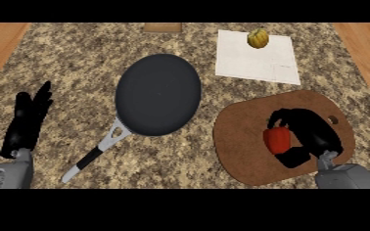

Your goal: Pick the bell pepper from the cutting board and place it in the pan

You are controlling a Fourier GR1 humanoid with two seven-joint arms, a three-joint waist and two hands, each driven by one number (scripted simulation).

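The desk looks like speckled stone, brown and grey, with a flat top. The pan is dark and matt; its handle is pale bare metal ending in a black grip. The board is smooth, evenly brown wood. The sheet looks like matt white paper. The pepper has smooth red skin.

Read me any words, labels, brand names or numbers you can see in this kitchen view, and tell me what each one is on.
There is no readable text anywhere in this view.
pan: plain dark surface, no brand mark.
cutting board: bare brown, no label.
white sheet: only faint thin lines near its lower right corner, not letters.
bell pepper and yellow vegetable: no stickers.
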